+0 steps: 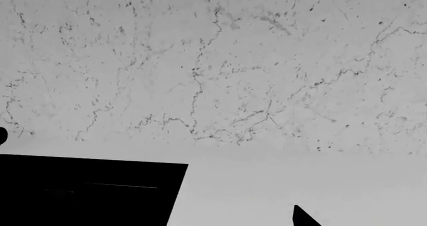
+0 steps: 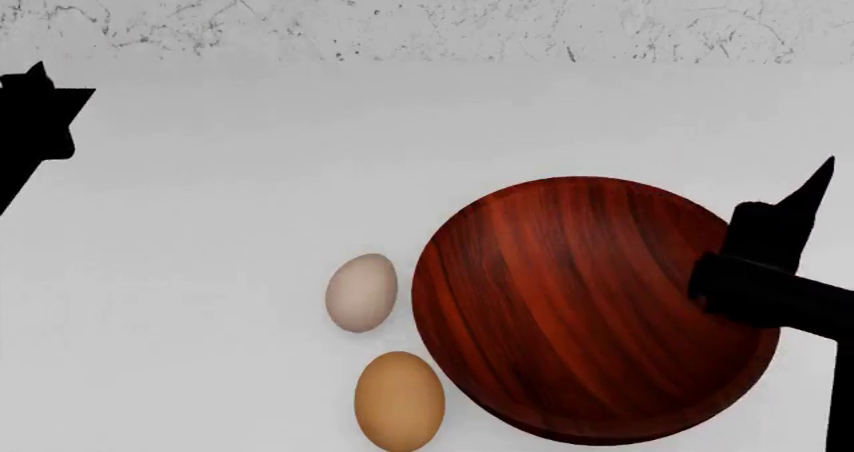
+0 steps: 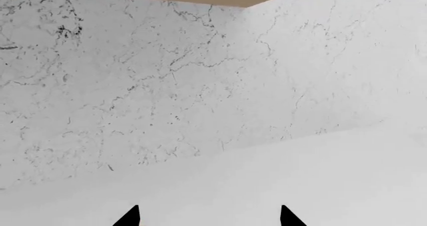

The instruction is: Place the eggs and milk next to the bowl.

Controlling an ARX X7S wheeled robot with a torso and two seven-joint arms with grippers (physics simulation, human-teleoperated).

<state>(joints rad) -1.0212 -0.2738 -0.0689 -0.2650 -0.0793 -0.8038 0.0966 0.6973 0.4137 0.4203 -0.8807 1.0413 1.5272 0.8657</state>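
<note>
White counter (image 2: 200, 222): bowl (image 2: 587, 307) (nothing visible inside), eggs (image 2: 380, 357) beside.

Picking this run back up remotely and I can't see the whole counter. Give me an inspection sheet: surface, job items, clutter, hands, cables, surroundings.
Surface: white countertop, plain and flat.
Bowl: dark red wooden bowl, upright, partly covered by the right arm.
Eggs: pale egg and orange-brown egg lie beside the bowl's left rim, close to it; contact cannot be told.
Milk: not seen in any view.
Clutter: flat black object, perhaps a cooktop, on the counter at the left.
Left hand: raised at the head view's left edge, holding nothing visible; jaw state unclear.
Right hand: over the bowl, fingertips apart, nothing between them.
Cables: nothing seen.
Surroundings: grey-veined marble wall behind the counter.
</note>
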